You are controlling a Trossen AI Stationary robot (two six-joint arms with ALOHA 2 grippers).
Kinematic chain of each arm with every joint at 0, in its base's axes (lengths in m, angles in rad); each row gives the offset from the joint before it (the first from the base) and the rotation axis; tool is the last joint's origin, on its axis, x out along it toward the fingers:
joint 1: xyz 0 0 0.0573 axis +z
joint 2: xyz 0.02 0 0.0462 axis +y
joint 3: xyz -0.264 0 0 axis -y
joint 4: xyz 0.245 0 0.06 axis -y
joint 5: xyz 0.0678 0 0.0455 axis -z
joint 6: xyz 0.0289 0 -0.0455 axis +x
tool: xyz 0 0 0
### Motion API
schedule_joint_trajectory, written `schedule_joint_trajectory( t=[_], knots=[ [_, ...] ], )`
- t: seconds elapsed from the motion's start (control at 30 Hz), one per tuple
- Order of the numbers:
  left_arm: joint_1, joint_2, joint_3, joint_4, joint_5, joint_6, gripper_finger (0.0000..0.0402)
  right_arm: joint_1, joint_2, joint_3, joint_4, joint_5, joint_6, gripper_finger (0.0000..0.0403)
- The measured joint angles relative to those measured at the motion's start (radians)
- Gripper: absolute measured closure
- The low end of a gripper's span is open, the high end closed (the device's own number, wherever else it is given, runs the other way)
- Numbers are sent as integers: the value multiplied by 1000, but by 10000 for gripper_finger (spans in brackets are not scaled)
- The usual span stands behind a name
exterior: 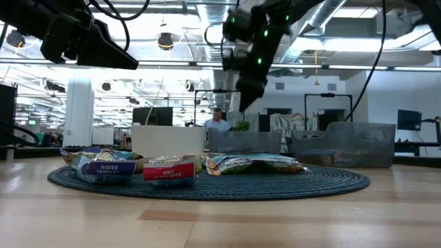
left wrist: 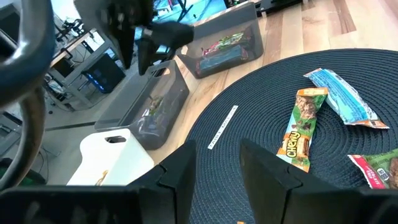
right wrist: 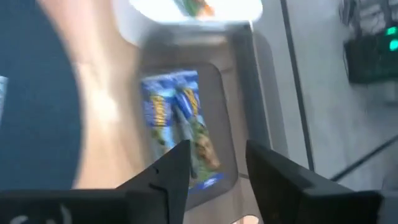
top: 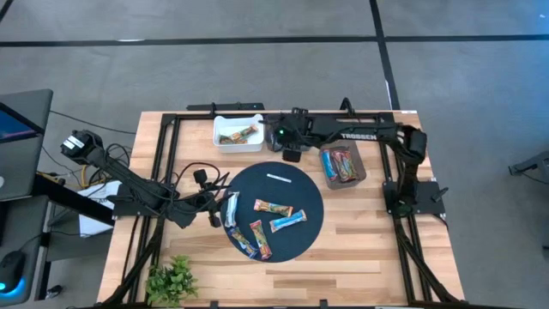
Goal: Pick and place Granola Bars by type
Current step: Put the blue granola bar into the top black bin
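Left gripper (top: 214, 209): hangs well above the near-left rim of the mat (top: 296, 180), jaws partly open and holding nothing.
Nearest bar: a blue bar (top: 230, 209) lies just beside those jaws, toward the mat's middle; its long axis runs near to far. This arm is clearly the closer one to it.
Other bars on the mat: a brown-green bar (left wrist: 301, 127) and a second blue one lie flat on the weave; two more, one of them red, sit at the near edge (top: 256, 241).
White strip (top: 280, 178): thin, on the far half of the mat, not a bar.
Right gripper (top: 292, 153): hovers beyond the mat's far rim, between the two end bins, jaws apart and empty.
Grey bin (top: 362, 168): far right, holds blue and red bars (right wrist: 177, 118); the bars below and ahead of the right jaws lie in the middle bin.
White bin (top: 220, 137): far left, holds brown-green bars (top: 238, 134).
My guess: the left arm takes the blue bar, closing across its short side.
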Motion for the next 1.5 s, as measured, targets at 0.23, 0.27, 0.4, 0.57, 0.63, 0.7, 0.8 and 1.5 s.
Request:
schedule_joint_trajectory(
  t=[0.23,0.27,0.4,0.57,0.63,0.7,0.8,1.5],
  knots=[
    [0,0,0,-1,10,-8,283,168,-102,-15,-23,-54,-5,245],
    [0,1,0,0,20,-14,283,193,-121,-26,-29,-54,-14,245],
    [0,2,0,-1,60,-40,283,268,-236,-106,-42,-57,-22,251],
    [0,2,0,0,86,-53,283,289,-473,-316,25,-68,73,261],
    [1,2,0,1,86,-62,283,288,-580,-437,129,-121,105,263],
    [3,2,0,1,86,-68,283,288,-673,-574,291,-197,113,265],
    [4,2,0,1,86,-70,283,299,-774,-780,566,-331,113,266],
    [120,224,3,247,471,7,283,472,-671,-1069,1138,-338,-17,265]
  ],
)
